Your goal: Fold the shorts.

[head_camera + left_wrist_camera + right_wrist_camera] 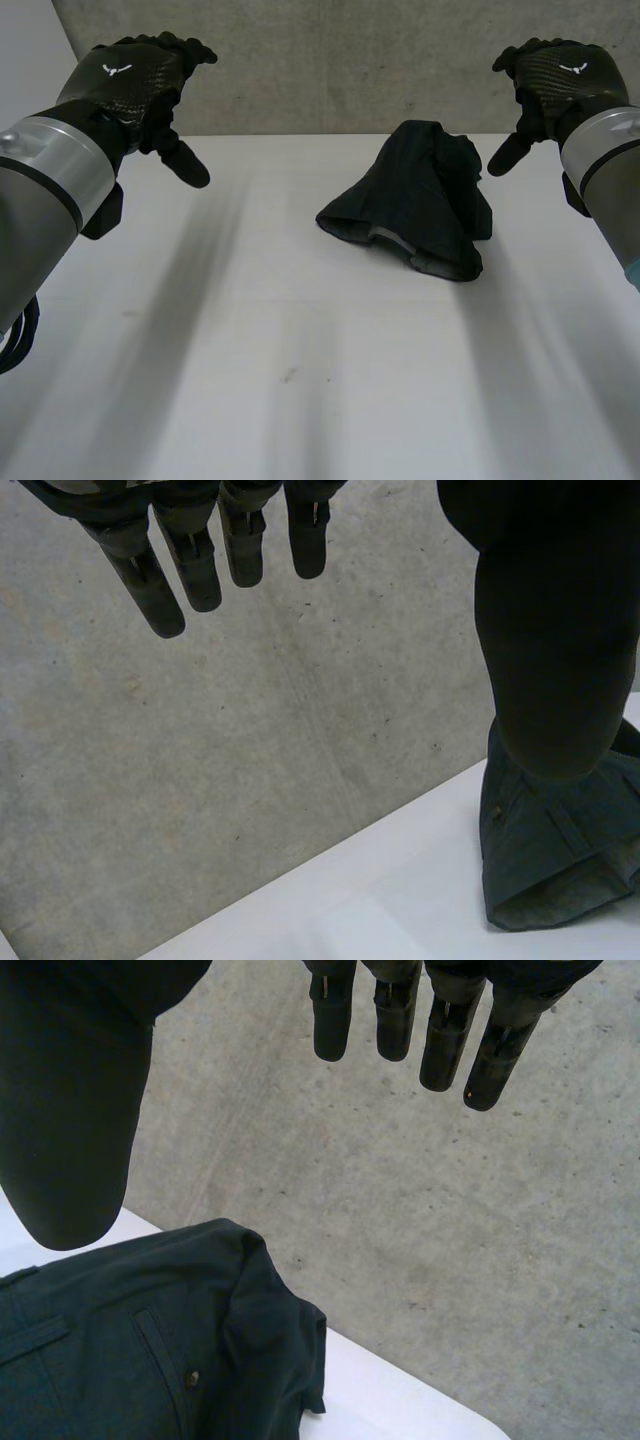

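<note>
Dark navy shorts (415, 200) lie crumpled in a heap on the white table (250, 350), right of centre near the far edge. My left hand (135, 85) hovers high at the far left, well away from the shorts, fingers straight and thumb out, holding nothing. My right hand (555, 85) hovers just right of the heap and above it, open and empty too. In the left wrist view the shorts (550, 850) lie beyond my thumb (555, 630). The right wrist view shows the shorts (150, 1350) with a back pocket and button, below my straight fingers (400, 1010).
Grey concrete floor shows beyond the table's far edge. The white table stretches bare from the left side to the front.
</note>
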`<action>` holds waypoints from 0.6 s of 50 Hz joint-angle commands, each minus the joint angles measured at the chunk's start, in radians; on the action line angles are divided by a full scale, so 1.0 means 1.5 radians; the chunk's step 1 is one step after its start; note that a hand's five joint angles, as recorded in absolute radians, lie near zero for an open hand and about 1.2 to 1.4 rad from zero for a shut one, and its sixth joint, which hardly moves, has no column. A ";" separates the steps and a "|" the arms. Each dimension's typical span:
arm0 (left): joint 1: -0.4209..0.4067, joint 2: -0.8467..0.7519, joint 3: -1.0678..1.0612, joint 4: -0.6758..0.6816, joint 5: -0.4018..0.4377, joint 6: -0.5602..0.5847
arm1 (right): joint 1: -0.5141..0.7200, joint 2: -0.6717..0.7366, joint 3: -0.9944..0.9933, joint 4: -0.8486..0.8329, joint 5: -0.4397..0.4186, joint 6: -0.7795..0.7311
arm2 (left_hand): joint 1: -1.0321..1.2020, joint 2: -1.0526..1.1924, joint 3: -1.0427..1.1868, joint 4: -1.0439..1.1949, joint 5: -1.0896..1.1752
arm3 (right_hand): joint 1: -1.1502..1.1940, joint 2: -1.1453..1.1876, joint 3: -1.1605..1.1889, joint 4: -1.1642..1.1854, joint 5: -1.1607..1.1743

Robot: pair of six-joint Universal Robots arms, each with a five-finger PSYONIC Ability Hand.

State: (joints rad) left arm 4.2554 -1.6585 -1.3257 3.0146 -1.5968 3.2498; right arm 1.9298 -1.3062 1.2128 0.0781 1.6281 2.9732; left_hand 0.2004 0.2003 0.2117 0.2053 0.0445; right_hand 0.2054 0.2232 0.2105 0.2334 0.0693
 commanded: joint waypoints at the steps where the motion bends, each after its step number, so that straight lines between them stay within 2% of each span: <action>1: 0.001 -0.006 -0.002 0.002 0.001 0.001 | -0.002 0.003 0.002 0.000 -0.004 -0.004 | -0.017 -0.017 -0.025 -0.020 -0.030 | -0.021 -0.032 -0.024 -0.039 -0.046; 12: 0.000 -0.007 -0.046 0.036 0.005 -0.003 | -0.018 0.028 0.031 0.005 -0.092 0.000 | -0.017 -0.017 -0.025 -0.020 -0.030 | -0.021 -0.032 -0.024 -0.039 -0.046; 20: 0.000 0.009 -0.165 0.162 0.004 -0.002 | -0.017 0.201 -0.038 -0.004 -0.098 0.034 | -0.017 -0.017 -0.025 -0.020 -0.030 | -0.021 -0.032 -0.024 -0.039 -0.046; 30: 0.035 0.029 -0.244 0.194 0.005 -0.006 | -0.015 0.432 -0.220 -0.045 -0.089 0.072 | -0.017 -0.017 -0.025 -0.020 -0.030 | -0.021 -0.032 -0.024 -0.039 -0.046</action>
State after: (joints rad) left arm 4.2718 -1.6347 -1.6229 3.2869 -1.5932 3.2444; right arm 1.9042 -0.8612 1.0582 0.0371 1.4829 3.0626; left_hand 0.2004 0.2003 0.2117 0.2053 0.0445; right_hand 0.2054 0.2232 0.2107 0.2334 0.0693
